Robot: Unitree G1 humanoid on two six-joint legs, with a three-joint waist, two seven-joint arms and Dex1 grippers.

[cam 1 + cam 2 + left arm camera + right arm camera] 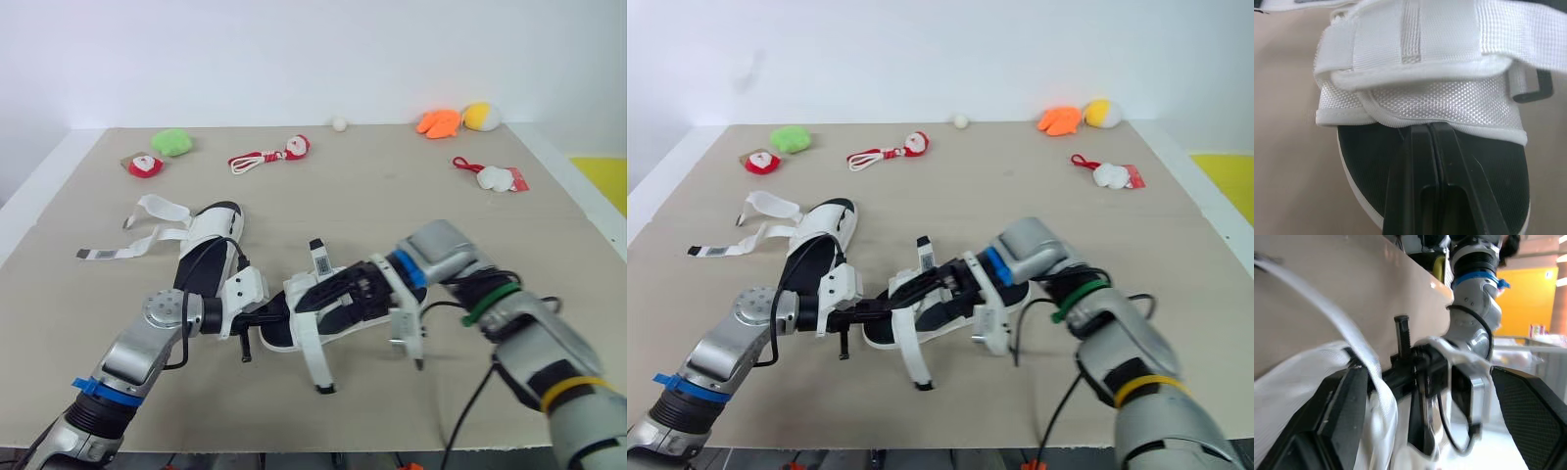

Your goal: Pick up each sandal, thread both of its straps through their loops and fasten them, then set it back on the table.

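Observation:
A black-soled sandal with white straps (pixel 312 328) lies on the table's middle, between my two grippers. My left gripper (pixel 277 315) is shut and rests on it; in the left wrist view its fingers (pixel 1425 161) press together at the edge of the white upper (pixel 1440 98). My right gripper (pixel 340 291) is at the sandal's other side, open, with white strap fabric (pixel 1312 431) lying against one finger. One loose strap (pixel 317 367) hangs down to the table and another, with a label, (pixel 318 258) sticks up. The second sandal (pixel 211 235) lies at the left with its straps (pixel 132 245) spread out unfastened.
Small toys line the far side of the table: a green plush (pixel 172 143), a red figure (pixel 145 164), a red cord with a figure (pixel 265 157), a white ball (pixel 339 123), orange (pixel 439 121) and yellow (pixel 480 116) plushes, and a white-and-red toy (pixel 498 177).

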